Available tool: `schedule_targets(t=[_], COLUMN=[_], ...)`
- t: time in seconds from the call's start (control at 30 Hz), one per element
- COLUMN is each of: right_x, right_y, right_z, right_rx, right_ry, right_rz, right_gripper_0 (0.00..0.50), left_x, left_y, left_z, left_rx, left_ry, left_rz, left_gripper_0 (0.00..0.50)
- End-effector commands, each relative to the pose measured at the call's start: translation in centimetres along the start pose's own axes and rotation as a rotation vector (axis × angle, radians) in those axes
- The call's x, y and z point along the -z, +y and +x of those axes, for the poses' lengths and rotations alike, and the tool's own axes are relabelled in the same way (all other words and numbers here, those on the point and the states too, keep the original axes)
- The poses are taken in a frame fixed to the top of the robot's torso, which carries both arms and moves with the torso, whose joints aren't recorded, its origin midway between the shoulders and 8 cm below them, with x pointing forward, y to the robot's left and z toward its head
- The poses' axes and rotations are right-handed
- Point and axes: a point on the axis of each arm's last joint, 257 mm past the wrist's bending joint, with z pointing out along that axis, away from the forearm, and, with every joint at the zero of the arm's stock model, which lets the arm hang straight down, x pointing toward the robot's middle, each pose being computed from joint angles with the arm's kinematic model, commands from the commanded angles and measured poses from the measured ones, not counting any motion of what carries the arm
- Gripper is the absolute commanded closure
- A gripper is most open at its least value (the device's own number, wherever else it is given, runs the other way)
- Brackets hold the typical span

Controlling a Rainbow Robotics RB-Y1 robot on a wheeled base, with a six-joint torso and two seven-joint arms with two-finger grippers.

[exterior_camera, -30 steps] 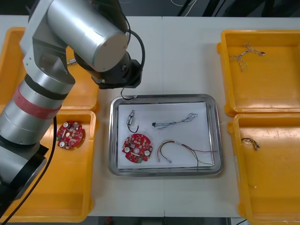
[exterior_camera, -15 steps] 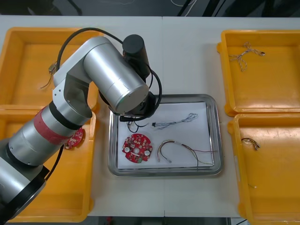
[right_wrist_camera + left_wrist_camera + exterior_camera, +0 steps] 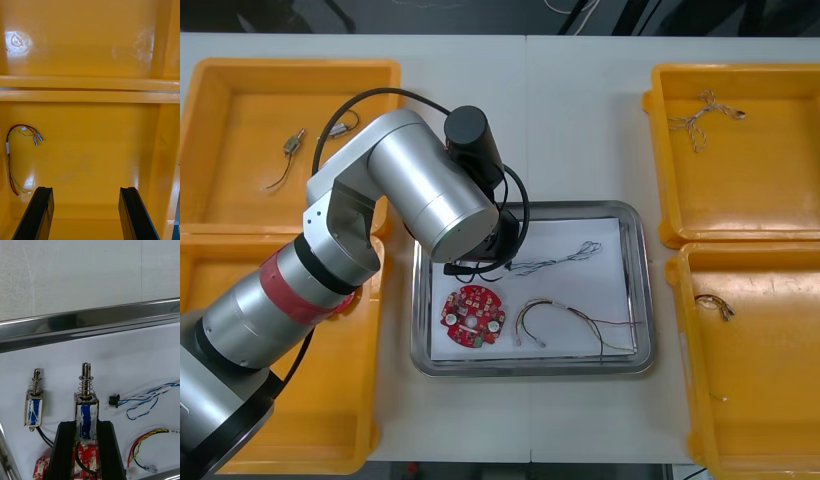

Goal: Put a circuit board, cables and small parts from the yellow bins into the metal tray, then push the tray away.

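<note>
Front view: four rectangular yellow plastic bins stand around one shiny metal tray (image 3: 638, 300) lined white. Taking the tray as the dial's centre, the bins sit at 10 o'clock (image 3: 220, 80), 8 o'clock (image 3: 240, 420), 2 o'clock (image 3: 780, 190) and 4 o'clock (image 3: 780, 400). On the tray's liner lie one round red circuit board (image 3: 473, 314) at 8 o'clock, one twisted blue and white cable (image 3: 558, 259) at 1 o'clock and one red and yellow cable (image 3: 570, 318) at 4 o'clock. The silver left arm (image 3: 430, 200) reaches in from the 8 o'clock side, and its wrist covers the tray's 10 o'clock corner. The 10 o'clock bin holds two small metal parts (image 3: 293, 144) with thin leads. The 2 o'clock bin holds one twisted cable (image 3: 700, 115), and the 4 o'clock bin holds one more cable (image 3: 715, 305).

Left wrist view: the left gripper (image 3: 86, 423) is closed to the width of one small silver metal part with a blue band (image 3: 86, 405). It pinches that part upright between its two black fingers, over the white liner. A second part of the same kind (image 3: 33, 407) lies on the liner just beside the fingers, apart from the held one. The blue and white cable is on the other side of the fingers, the red and yellow one is nearer them, and bits of the red board show between and beside the fingers.

Right wrist view: the right gripper (image 3: 85, 191) hangs outside an orange-looking bin (image 3: 112, 150). Its two fingers are spread wide with nothing between them. One red and yellow cable (image 3: 15, 150) lies on the bin floor, beyond one finger. A second bin (image 3: 90, 41) adjoins the first across the doubled rim.
</note>
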Motion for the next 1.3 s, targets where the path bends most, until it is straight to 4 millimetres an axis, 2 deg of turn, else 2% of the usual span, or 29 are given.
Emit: schedule_targets(t=[0.03, 0.47, 0.5, 0.53, 0.57, 0.6, 0.9, 1.3], right_x=[0.6, 0.6, 0.6, 0.6, 0.6, 0.6, 0.6, 0.6], right_y=[-1.0, -0.8, -0.7, -0.7, -0.7, -0.7, -0.7, -0.6], right_z=[-0.3, -0.3, -0.3, -0.3, -0.3, -0.3, -0.3, -0.3], right_rx=[-0.018, -0.016, -0.014, -0.016, -0.016, -0.015, -0.015, -0.011], right_ry=[-0.005, -0.003, -0.005, -0.003, -0.003, -0.004, -0.004, -0.003], right_rz=[0.036, 0.027, 0.026, 0.026, 0.026, 0.024, 0.024, 0.022], right_gripper_0=[0.0, 0.0, 0.0, 0.0, 0.0, 0.0, 0.0, 0.0], left_x=[-1.4, -1.8, -1.8, -1.9, -1.9, -2.0, -1.6, 1.2], left_y=[1.2, 2.5, 2.7, 2.7, 2.7, 2.9, 2.5, 1.5], left_z=[0.3, 1.0, 1.0, 1.1, 1.1, 1.2, 0.9, 0.1], left_rx=[-0.005, -0.033, -0.035, -0.036, -0.036, -0.033, -0.028, -0.046], left_ry=[-0.002, 0.009, 0.009, 0.012, 0.012, 0.013, -0.001, -0.04], left_rz=[-0.025, -0.06, -0.064, -0.067, -0.067, -0.07, -0.057, -0.035], left_gripper_0=[0.5, 0.491, 0.414, 0.208, 0.208, 0.0, 0.0, 0.0])
